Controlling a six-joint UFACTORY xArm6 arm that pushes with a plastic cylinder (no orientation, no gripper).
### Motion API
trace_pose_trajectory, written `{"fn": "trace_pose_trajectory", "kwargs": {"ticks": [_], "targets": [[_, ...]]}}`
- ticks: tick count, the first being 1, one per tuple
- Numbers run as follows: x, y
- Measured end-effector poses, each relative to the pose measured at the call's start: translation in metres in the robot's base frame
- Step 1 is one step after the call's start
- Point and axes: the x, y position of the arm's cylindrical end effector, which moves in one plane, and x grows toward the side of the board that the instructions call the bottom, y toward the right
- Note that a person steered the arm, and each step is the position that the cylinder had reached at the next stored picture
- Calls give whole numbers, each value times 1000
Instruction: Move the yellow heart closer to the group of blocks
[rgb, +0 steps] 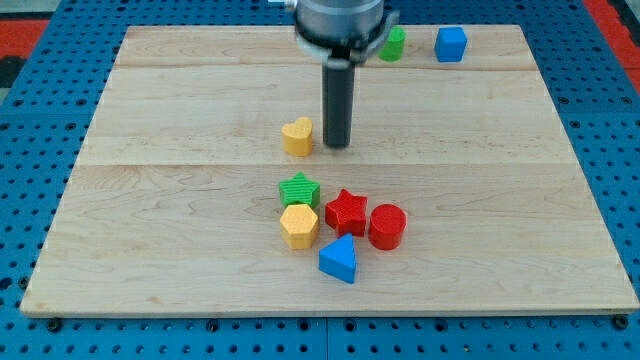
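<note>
The yellow heart (297, 137) lies near the middle of the wooden board. My tip (337, 145) stands just to the heart's right, a small gap away. Below the heart sits a group of blocks: a green star (299, 190), a yellow hexagon (299, 225), a red star (346, 211), a red cylinder (387, 226) and a blue triangle (339, 260). The heart is a short way above the green star, apart from the group.
A green block (394, 44) and a blue cube (451, 44) sit at the view's top, right of my arm. The wooden board (150, 200) is edged by a blue pegboard surface (30, 150).
</note>
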Motion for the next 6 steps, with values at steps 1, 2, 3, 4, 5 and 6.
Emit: {"fn": "trace_pose_trajectory", "kwargs": {"ticks": [1,2,3,4,5,6], "targets": [[-38,-84],[30,-61],[39,-36],[2,-29],[72,-17],[93,-19]]}}
